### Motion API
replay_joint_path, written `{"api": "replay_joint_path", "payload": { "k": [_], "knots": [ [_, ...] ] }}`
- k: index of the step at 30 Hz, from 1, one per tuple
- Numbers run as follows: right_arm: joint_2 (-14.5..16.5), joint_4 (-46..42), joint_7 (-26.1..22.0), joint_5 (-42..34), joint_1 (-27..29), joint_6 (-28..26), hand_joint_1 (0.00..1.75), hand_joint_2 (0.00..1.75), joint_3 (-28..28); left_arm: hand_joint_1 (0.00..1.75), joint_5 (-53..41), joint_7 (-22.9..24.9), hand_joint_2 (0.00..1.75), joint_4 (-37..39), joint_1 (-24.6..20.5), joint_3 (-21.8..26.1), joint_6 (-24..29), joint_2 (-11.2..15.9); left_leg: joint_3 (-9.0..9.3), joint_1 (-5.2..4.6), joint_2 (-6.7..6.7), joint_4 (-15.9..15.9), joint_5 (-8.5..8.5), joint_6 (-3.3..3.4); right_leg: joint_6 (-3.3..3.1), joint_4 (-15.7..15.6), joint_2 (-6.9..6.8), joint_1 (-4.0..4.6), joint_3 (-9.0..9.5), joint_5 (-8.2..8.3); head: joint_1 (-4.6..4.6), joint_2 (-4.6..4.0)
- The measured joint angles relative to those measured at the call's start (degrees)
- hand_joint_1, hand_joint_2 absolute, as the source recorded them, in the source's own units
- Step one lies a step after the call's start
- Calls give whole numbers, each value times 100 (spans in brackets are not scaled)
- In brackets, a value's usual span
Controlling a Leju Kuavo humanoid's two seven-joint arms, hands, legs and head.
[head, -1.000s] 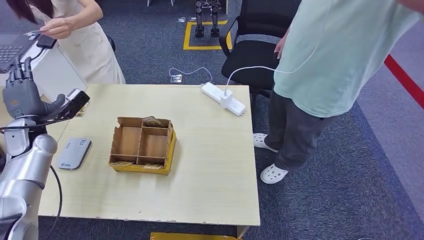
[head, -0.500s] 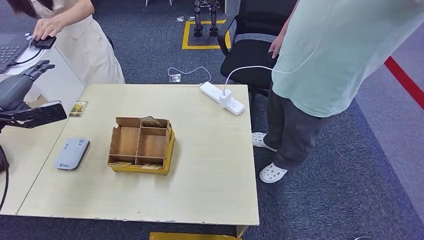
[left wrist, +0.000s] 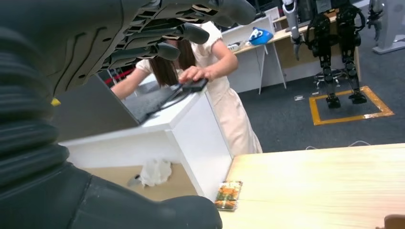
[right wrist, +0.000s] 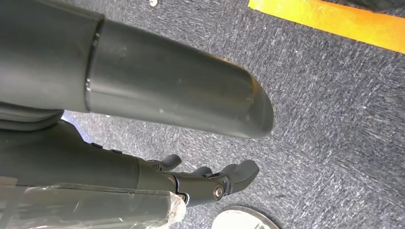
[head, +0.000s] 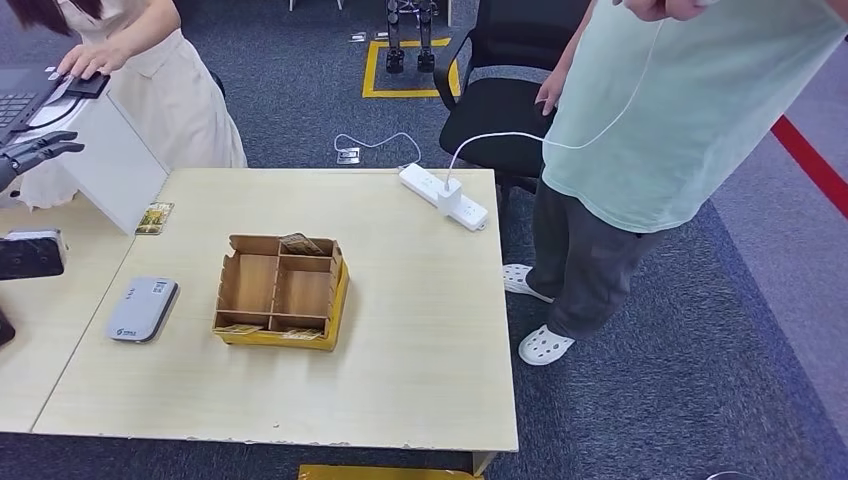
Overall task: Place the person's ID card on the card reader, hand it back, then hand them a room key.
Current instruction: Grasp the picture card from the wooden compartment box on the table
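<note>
Reaching out with left hand (head: 35,152) empty, fingers spread, toward person (head: 150,75) at counter; ID card unseen, card reader (head: 144,308) on table below and beside it. Should wait palm-up, steady, for card. Right hand (right wrist: 210,183) hanging, loosely curled.

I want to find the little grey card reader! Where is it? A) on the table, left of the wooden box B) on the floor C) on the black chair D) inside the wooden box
A: the card reader lies flat on the table, left of the wooden box.
</note>
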Motion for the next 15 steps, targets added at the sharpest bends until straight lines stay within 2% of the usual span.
{"api": "replay_joint_path", "payload": {
  "k": [3, 7, 10, 15],
  "knots": [
    [-2, -2, -1, -14, -16, 0, 0, 0, -44, 0, -402, 96, 175, -530, 602, 44, 203, 397, -1, 0, -12, -1, -2, -2, 1, -1, -15, -2, 4, -3, 0, 0],
    [-2, -2, 10, -7, -23, 1, 0, 0, -97, 0, -1048, 91, 175, -1086, 1647, 150, 587, 572, 12, -6, -20, -6, -2, -2, 0, -2, -25, -7, 16, -3, -2, 0],
    [-2, -2, 33, 13, -23, 3, 0, 0, -116, 0, -1634, 70, 175, -1442, 2291, 182, 853, 505, 11, -4, -19, -6, -2, -2, 0, -2, -26, -6, 16, -3, 0, 0],
    [-2, -2, 58, 41, -25, 9, 0, 0, -129, 0, -2198, 73, 175, -1622, 2772, 141, 1015, 297, 10, -4, -23, -6, -1, -2, 0, -2, -30, -6, 18, -2, 6, 0]
  ]
}}
